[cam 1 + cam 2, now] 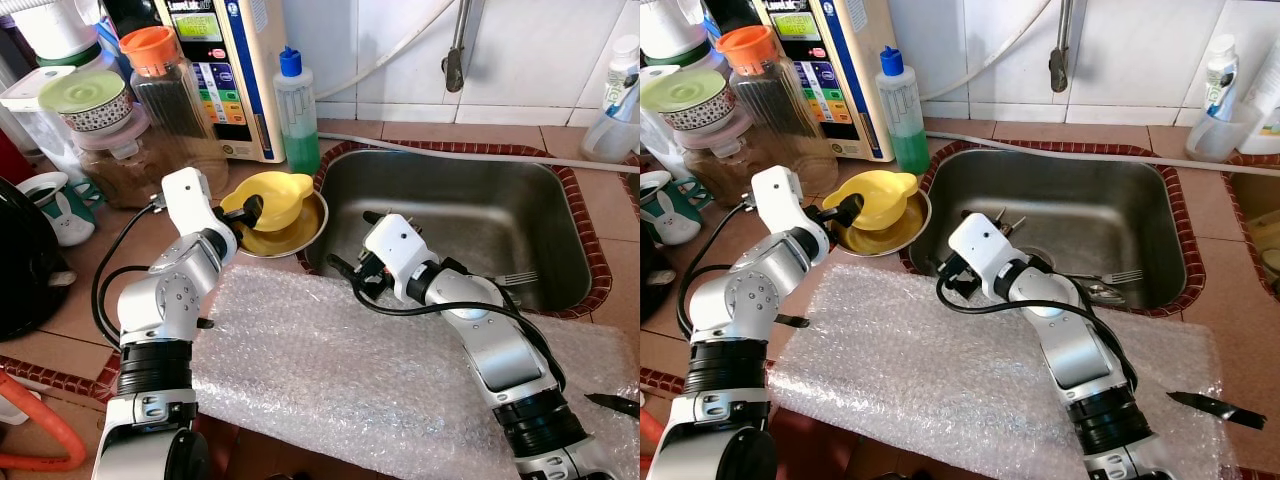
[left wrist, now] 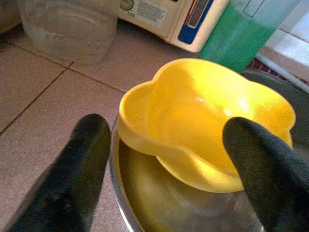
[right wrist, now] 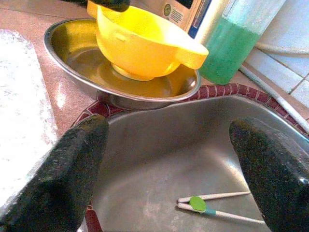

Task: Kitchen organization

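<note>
Yellow plastic bowl [image 1: 268, 196]: sits tilted inside a shallow steel dish [image 1: 297, 236] on the tiled bench [image 1: 120, 270], just beside the sink [image 1: 470, 215].

Left gripper [image 2: 164, 159]: fingers released, straddling the bowl's near rim, one finger inside, one outside.

Right gripper [image 3: 169, 164]: fingers spread, holding nothing, poised over the sink's corner nearest the dish.

Sink contents: chopsticks [image 3: 217, 205], fork [image 1: 1122, 277].

Bubble wrap sheet [image 1: 380, 370]: spread across the bench front.

Green soap bottle [image 1: 297, 110]: upright behind the dish.
</note>
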{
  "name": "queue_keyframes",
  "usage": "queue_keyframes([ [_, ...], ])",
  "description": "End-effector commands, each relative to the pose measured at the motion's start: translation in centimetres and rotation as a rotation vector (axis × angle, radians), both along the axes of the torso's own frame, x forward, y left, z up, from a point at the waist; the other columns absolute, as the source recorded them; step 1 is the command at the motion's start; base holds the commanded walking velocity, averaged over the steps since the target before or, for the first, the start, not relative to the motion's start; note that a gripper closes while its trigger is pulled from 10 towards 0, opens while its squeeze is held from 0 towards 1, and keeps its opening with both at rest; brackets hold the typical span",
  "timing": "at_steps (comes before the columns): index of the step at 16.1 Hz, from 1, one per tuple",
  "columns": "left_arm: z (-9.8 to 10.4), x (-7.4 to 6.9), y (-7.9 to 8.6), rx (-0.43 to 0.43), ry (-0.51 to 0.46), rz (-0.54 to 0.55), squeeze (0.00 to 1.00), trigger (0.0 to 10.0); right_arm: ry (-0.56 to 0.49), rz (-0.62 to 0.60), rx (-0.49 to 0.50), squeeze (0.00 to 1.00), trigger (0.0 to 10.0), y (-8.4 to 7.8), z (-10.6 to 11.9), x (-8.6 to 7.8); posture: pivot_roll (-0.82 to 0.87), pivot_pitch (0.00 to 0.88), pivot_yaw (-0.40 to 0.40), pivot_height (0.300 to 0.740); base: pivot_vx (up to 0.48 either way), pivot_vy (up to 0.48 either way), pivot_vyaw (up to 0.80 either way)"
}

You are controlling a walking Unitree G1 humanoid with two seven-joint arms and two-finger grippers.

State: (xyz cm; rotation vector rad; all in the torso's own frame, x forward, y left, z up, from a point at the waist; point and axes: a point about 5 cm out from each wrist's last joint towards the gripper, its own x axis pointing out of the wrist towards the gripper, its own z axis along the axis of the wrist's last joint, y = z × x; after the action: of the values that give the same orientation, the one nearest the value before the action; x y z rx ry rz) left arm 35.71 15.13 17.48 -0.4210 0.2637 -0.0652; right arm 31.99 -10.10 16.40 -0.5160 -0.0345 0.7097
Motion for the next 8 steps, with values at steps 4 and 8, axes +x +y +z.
queue_keyframes([
  [4,-0.1,0.0,0.8,-0.026,0.032,0.037,0.0,0.0,-0.021,0.028,-0.008,0.0,10.0,0.5,0.6,-0.2,-0.22,0.1,0.168,0.74,0.0,0.0,0.0],
  [8,-0.7,0.0,1.7,-0.051,0.064,0.098,0.0,0.0,-0.026,0.025,-0.013,0.0,10.0,0.4,0.6,-0.1,-0.22,0.102,0.164,0.74,0.0,0.0,0.0],
])
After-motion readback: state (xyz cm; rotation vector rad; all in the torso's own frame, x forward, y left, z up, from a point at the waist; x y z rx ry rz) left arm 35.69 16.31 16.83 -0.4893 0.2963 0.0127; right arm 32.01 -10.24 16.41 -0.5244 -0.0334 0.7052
